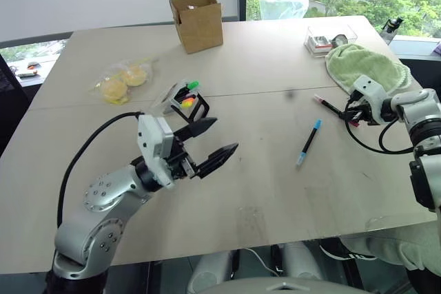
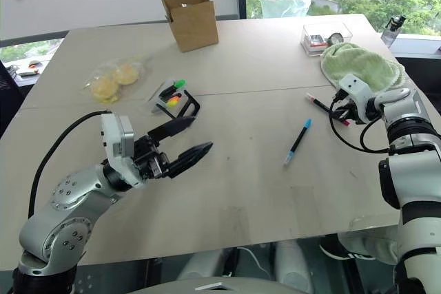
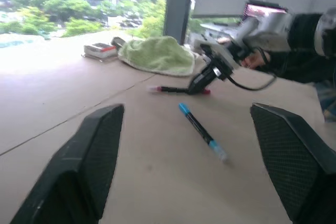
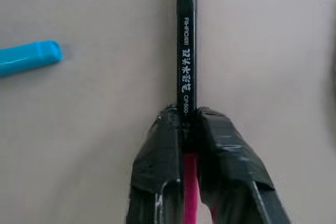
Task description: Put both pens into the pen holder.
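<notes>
At the far left of the table (image 1: 275, 191) a clear bag of yellow buns (image 1: 122, 82) is seen, and behind it to the right a brown cardboard box (image 1: 198, 21) stands open near the far edge.

The left gripper (image 1: 214, 144) is held above the table in the near left part, its two black fingers (image 3: 84, 166) spread wide with nothing between them and nothing touched. Just beyond its upper finger, the holder (image 1: 187, 100) is found lying tilted on the table, with green and yellow-orange marker tips showing in it. Neither the blue nor the pink pen is seen in the holder.

Right of centre, the blue pen (image 1: 309, 142) lies flat on the table, its bright blue cap toward the far side and its pale tip toward the near side. It is touched by neither gripper and lies well apart from the holder.

Farther right, the pink pen (image 1: 329, 105) lies on the table near the green cloth (image 1: 365, 68). The right gripper (image 1: 353, 116) is pressed together on this pen: in the right wrist view the black barrel (image 4: 186, 72) is seen pinched between the two fingertips, with the pink end running back between the fingers. The far end of the pen looks to be on the table; whether the pinched end is lifted cannot be told.

Behind the cloth, a clear plastic tray (image 1: 331, 38) holding small items stands near the far right edge, and a dark bottle (image 1: 391, 27) is seen beyond the corner.
</notes>
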You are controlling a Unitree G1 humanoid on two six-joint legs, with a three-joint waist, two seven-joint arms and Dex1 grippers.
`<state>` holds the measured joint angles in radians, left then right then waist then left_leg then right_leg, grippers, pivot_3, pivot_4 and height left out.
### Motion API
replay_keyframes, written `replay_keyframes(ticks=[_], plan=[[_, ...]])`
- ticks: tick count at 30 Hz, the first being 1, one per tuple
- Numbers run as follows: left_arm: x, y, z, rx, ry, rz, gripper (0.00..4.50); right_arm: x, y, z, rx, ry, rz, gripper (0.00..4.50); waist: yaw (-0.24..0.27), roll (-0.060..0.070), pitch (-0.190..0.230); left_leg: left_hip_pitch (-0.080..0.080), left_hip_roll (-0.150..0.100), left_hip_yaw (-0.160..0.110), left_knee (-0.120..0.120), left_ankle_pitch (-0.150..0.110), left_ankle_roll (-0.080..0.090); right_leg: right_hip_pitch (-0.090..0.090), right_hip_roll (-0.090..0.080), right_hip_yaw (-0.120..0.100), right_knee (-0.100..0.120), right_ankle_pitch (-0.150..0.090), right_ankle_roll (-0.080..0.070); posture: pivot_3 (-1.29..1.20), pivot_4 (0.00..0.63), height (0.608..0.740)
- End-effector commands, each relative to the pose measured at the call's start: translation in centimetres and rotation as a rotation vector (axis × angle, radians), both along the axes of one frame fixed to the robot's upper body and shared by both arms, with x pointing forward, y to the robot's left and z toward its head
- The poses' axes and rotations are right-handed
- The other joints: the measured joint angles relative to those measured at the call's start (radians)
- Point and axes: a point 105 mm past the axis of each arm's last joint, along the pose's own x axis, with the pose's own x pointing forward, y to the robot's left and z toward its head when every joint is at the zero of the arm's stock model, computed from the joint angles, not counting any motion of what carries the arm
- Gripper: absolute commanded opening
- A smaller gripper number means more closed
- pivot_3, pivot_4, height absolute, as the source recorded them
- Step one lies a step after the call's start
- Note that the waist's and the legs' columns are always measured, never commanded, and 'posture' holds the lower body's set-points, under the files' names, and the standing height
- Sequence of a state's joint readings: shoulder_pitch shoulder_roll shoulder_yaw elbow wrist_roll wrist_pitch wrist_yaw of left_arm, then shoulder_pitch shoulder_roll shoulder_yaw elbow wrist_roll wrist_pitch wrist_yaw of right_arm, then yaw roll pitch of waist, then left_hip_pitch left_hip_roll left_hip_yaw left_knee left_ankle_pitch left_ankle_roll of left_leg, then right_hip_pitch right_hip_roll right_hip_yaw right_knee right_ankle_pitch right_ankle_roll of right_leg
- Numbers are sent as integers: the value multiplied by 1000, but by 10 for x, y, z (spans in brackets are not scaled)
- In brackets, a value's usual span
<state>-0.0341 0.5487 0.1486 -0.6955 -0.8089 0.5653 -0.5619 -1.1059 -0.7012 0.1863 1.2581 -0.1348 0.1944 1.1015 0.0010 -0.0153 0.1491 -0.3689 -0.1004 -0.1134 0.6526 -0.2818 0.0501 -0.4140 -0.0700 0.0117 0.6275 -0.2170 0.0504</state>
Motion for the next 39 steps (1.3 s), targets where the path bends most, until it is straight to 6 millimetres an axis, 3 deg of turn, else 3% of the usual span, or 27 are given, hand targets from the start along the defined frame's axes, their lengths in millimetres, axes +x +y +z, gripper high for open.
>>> replay_keyframes(ticks=[1, 5, 8, 10, 12, 18, 21, 25, 28, 31, 32, 36, 39], plan=[[5, -10, 8, -104, 111, -38, 3972, -7, -3, 18, 158, 11, -7, 37, -1, 0, 0, 0, 0, 0, 0, 0, 0, 0, 0, 0, 0, 0, 0, 0, 150, 740], [17, -22, 16, -243, 243, -107, 3972, -18, 19, 48, 427, 14, 33, 37, -8, 0, 0, -1, 0, 0, 0, 0, 0, -1, 0, 1, 0, 0, 0, 0, 150, 740], [34, -35, 15, -331, 354, -134, 3972, -58, 72, 83, 637, -14, 177, 37, -9, 1, 0, -2, 0, -3, 1, 0, 0, -1, 0, -1, 0, 0, 0, 0, 150, 740], [43, -46, 22, -413, 398, -180, 3972, -93, 107, 89, 674, -39, 283, 37, -5, 2, -1, -4, 0, -6, 2, 0, 0, -2, 0, -3, 0, 0, 0, 0, 150, 740], [50, -51, 30, -485, 438, -208, 3972, -112, 127, 93, 701, -63, 324, 37, -9, 2, -1, -6, 0, -10, 6, -1, -2, -3, 2, -5, 1, 0, 0, 0, 150, 740], [56, -64, 38, -493, 482, -295, 3972, -136, 167, 104, 792, -104, 380, 37, 6, 1, -2, -10, -3, -12, 17, -2, -3, -6, 1, -4, 8, 1, 2, 0, 150, 740], [59, -65, 40, -494, 485, -302, 3260, -141, 177, 104, 812, -107, 396, 0, 14, 1, -2, -9, -3, -11, 17, -2, -3, -6, 1, -3, 10, 1, 2, 0, 150, 740], [59, -64, 44, -503, 479, -323, 1260, -143, 182, 102, 816, -103, 396, 0, 13, 0, -2, -10, -3, -10, 17, -2, -3, -7, 1, -3, 10, 1, 2, 0, 150, 740], [59, -64, 45, -499, 469, -327, 58, -147, 183, 101, 814, -104, 413, 0, 11, 0, -2, -10, -3, -9, 16, -2, -3, -9, 1, -2, 10, 1, 2, 0, 150, 740], [59, -61, 49, -497, 446, -324, 58, -139, 180, 108, 799, -231, 384, 0, 11, 0, -2, -10, -3, -9, 16, -2, -3, -9, 1, -2, 10, 1, 2, 0, 150, 740], [59, -59, 51, -490, 429, -311, 0, -140, 180, 109, 802, -243, 393, 940, 11, 0, -2, -10, -3, -9, 15, -2, -3, -9, 1, -2, 10, 1, 2, 0, 150, 740], [65, -49, 59, -390, 282, -211, 0, -140, 175, 99, 706, -277, 400, 2869, 12, 0, -2, -10, -3, -8, 16, -2, -3, -9, 1, -1, 11, 1, 2, 0, 150, 740], [66, -40, 69, -151, 11, -83, 0, -140, 162, 103, 639, -368, 388, 4243, 12, -1, -1, -10, -3, -8, 16, -2, -3, -9, 1, -1, 10, 1, 2, 0, 150, 740]])
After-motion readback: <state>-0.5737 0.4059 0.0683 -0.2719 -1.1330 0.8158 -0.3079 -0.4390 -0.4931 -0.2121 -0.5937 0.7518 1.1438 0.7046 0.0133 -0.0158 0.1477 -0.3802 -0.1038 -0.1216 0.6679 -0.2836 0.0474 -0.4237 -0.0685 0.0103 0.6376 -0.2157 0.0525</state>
